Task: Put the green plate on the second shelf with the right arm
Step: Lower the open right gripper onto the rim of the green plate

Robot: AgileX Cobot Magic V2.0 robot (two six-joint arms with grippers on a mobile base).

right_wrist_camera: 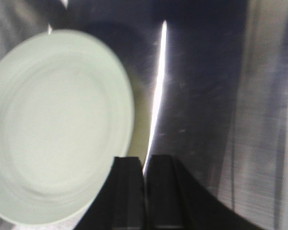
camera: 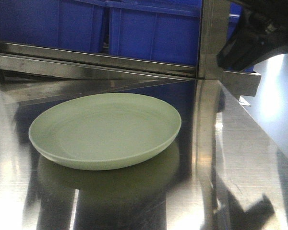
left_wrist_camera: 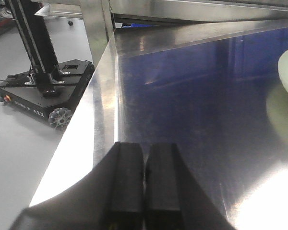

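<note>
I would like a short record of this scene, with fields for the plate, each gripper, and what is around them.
plate: green plate, lying flat and empty on the steel surface, not held
right arm: right gripper shut, holding nothing, close by the plate's rim
left arm: left gripper shut, holding nothing, near the surface's edge, away from the plate
behind the plate: blue crates beyond a steel rail
on the floor: black wheeled base

I was running the rig in what looked like a robotics lab or test bay: stainless steel rack (camera: 240, 143), blue plastic storage crates (camera: 153, 33) behind, bare grey floor (left_wrist_camera: 19, 143), a wheeled robot base (left_wrist_camera: 43, 91) parked alongside.
</note>
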